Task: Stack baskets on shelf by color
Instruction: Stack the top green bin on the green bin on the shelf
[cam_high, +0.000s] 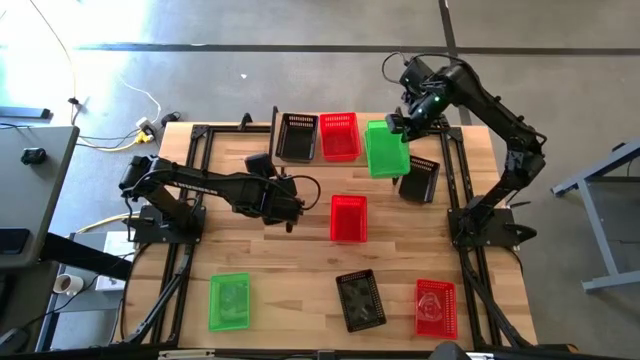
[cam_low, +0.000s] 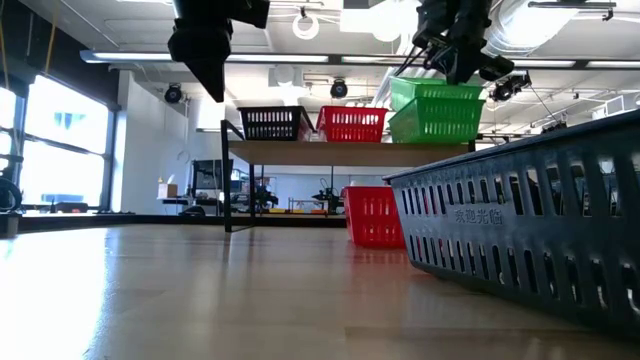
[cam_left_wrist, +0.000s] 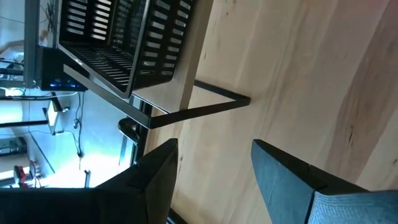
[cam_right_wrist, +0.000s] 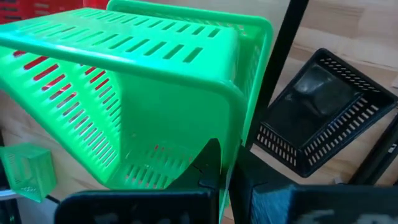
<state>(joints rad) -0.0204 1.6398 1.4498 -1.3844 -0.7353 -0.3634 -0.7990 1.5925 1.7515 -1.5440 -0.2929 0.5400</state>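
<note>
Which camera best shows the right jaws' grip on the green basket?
Right wrist view: the right gripper pinches the green basket wall. High view shows only placement over the shelf; low view shows it from the side; left wrist misses it.

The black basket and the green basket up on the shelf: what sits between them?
A red basket sits between the black basket and the green basket on the shelf. The right gripper grips the green one. The high and low views both show it.

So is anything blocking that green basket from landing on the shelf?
Nothing visible. The right gripper holds the green basket over the shelf's right end, where another green basket sits under it. The red basket is beside it, not below.
</note>
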